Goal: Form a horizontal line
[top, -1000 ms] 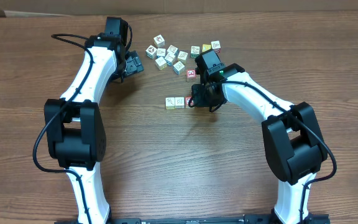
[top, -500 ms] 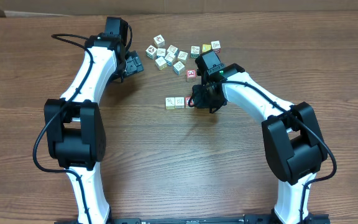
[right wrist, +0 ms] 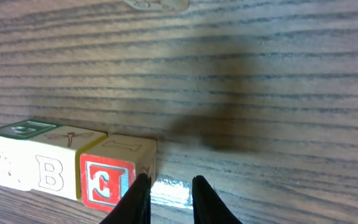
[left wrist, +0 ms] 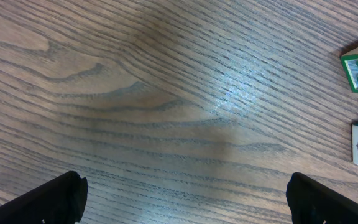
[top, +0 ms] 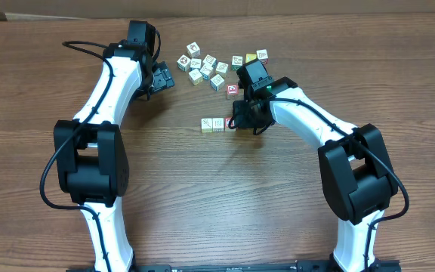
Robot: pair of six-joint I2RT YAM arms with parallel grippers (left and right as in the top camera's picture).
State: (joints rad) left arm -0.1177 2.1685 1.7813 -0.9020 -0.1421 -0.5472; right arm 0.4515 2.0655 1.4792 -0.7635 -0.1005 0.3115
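Tabletop [top: 202, 196] of brown wood grain is filling the overhead view, with two white-and-black arms reaching across it. The horizontal line [top: 217, 124] is lying near the table's middle – a short straight row in which three tiny cubes are showing, touching side by side. The right gripper [top: 239, 121] is sitting at the row's right end and covering part of it. In the right wrist view the horizontal line [right wrist: 61, 168] is showing a green-topped cube, a cube lettered B and a red-faced cube [right wrist: 107, 183]. There the right gripper [right wrist: 169, 199] is standing with its jaws only slightly apart, holding nothing, and one fingertip [right wrist: 138, 198] is just beside the red-faced cube – touching or not, it cannot be told. The left gripper [top: 162, 78] is hovering well apart from the row, near a loose cluster of cubes [top: 211, 66]. In its own wrist view the left gripper [left wrist: 188, 202] is gaping wide and empty over bare wood.
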